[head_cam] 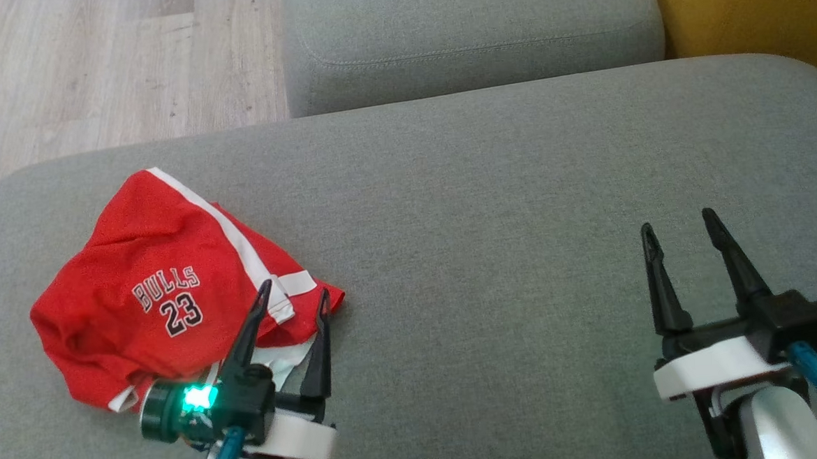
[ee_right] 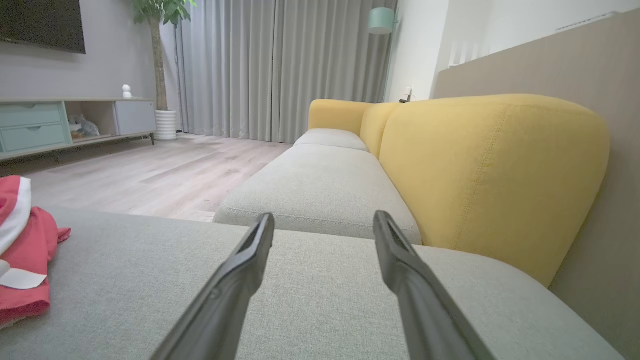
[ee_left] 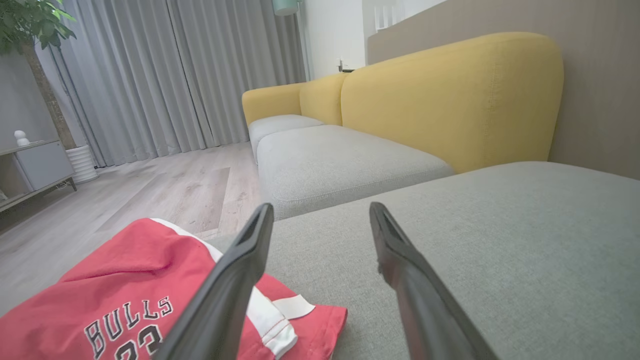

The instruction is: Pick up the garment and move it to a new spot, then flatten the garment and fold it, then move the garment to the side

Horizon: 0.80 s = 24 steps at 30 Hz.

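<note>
Crumpled red mesh jersey (head_cam: 166,284) with white stripe and "BULLS 23" print lay bunched on grey fabric sofa cushion (head_cam: 491,204), left side. Left gripper (head_cam: 294,295) and right gripper (head_cam: 681,226): jaws open, empty.

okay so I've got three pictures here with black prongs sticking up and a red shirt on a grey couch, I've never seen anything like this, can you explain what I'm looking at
It is a two-armed robot. The top picture comes from a camera on its head, looking down at a grey sofa cushion. The other two come from cameras on its wrists, looking along the prongs. Those prongs are its grippers: the left gripper and the right gripper, both open and holding nothing. A crumpled red jersey marked BULLS 23 lies on the cushion by the left gripper. Yellow backrests stand behind.
</note>
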### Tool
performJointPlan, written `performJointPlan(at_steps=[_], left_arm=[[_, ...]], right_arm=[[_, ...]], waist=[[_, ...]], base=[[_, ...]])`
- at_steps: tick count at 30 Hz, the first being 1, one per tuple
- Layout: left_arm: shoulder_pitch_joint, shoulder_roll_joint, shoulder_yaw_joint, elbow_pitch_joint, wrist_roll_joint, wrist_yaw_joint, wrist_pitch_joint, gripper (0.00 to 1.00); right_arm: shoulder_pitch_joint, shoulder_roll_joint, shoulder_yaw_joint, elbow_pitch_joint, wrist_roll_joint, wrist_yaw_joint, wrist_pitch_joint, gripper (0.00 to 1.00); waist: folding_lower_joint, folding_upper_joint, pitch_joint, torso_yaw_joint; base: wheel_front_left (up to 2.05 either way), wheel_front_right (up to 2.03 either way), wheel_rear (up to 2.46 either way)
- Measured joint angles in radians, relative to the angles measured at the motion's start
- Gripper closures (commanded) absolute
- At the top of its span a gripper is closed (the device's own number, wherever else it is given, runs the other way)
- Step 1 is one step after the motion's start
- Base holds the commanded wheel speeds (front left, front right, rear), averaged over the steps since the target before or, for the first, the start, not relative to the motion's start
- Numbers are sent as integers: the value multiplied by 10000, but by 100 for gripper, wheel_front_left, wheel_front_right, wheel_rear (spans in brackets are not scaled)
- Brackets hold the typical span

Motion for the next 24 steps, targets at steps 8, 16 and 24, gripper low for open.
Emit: performJointPlan(at_steps=[8,16,24], left_arm=[[141,-464,943,-322,-690,-165,-203,0],[655,-888,1647,-40,-650,-982,-393,0],[663,-1152,1871,821,-489,-1269,-407,0]], right_arm=[[29,-6,-276,604,1582,0,-198,0],[196,-10,-92,1089,1626,0,-372,0],[196,-8,56,1421,1910,0,-372,0]], waist=[[0,0,-5,25],[0,0,-87,0],[0,0,-208,22]], base=[[0,0,0],[0,0,0],[0,0,0]])
